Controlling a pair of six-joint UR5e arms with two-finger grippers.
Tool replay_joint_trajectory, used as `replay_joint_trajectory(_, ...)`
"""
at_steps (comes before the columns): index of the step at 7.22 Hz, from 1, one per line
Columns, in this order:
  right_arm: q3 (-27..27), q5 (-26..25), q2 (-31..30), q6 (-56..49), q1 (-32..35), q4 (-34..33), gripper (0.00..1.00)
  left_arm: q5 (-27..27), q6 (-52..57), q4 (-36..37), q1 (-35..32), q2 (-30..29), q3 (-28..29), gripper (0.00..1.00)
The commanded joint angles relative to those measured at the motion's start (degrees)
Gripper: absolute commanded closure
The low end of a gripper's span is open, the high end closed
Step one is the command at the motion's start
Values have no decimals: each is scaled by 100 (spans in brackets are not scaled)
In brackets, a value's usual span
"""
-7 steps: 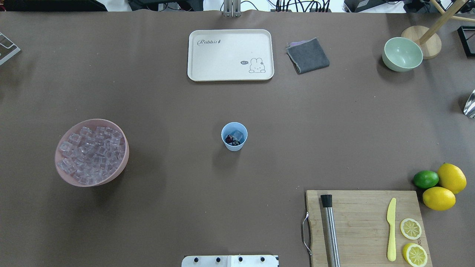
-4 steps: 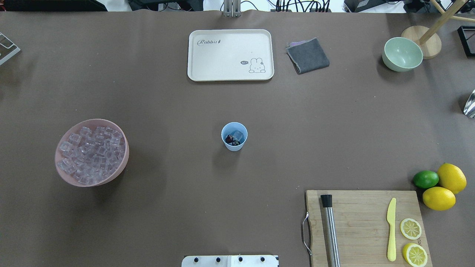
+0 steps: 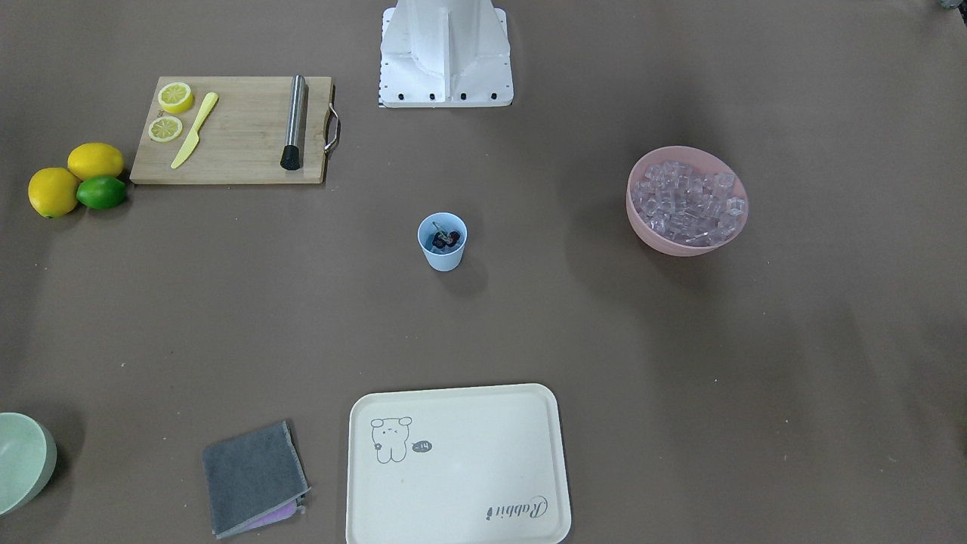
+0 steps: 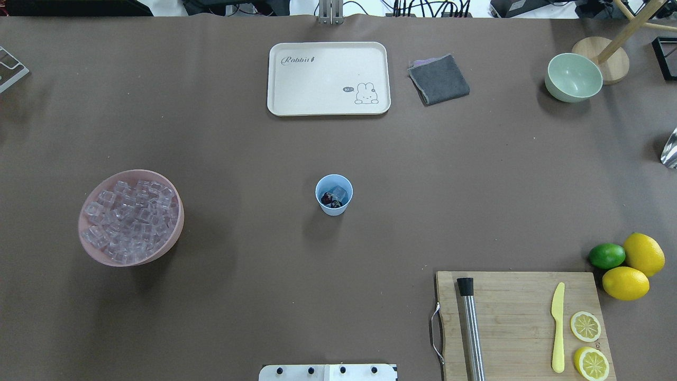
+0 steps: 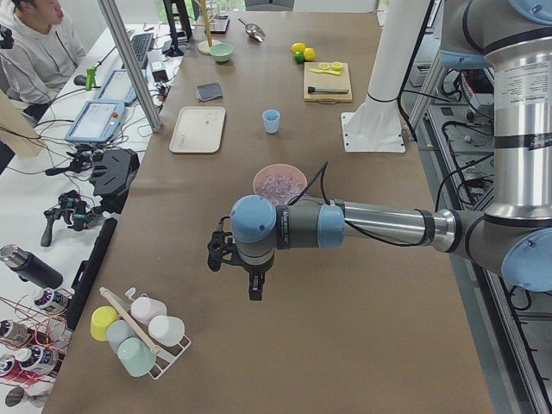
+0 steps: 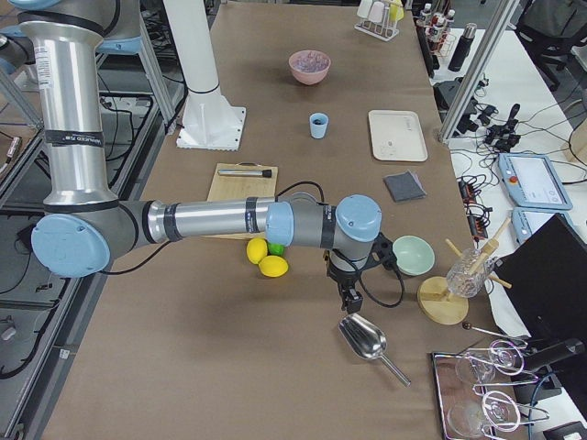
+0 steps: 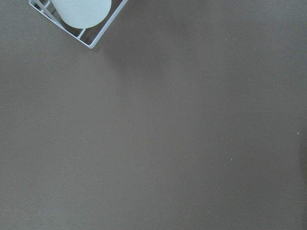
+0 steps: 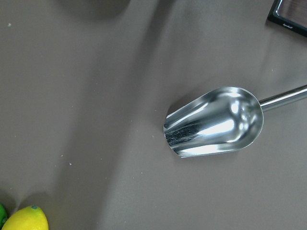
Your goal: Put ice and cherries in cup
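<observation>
Silver and blue, the left arm stretches level over the table's left end, its gripper (image 5: 251, 281) pointing down near a cup rack (image 5: 138, 335). The right arm reaches out likewise, its gripper (image 6: 350, 297) hanging above a metal scoop (image 6: 365, 339). Whether either pair of fingers is apart or together cannot be told. The cup (image 4: 333, 209) stands mid-table, well apart from both grippers, with cherries (image 4: 330, 199) and ice (image 4: 339, 192) inside.
</observation>
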Motion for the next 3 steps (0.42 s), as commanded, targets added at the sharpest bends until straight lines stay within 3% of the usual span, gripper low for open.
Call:
replay_joint_trajectory(1,-29,238,38,227,-87,-15,0,-154,-75,24,-101,19,58,2)
replay_joint_trajectory(3,-20,302,38,344,-148,-6,0,232,-463,-19,-101,10,14,2)
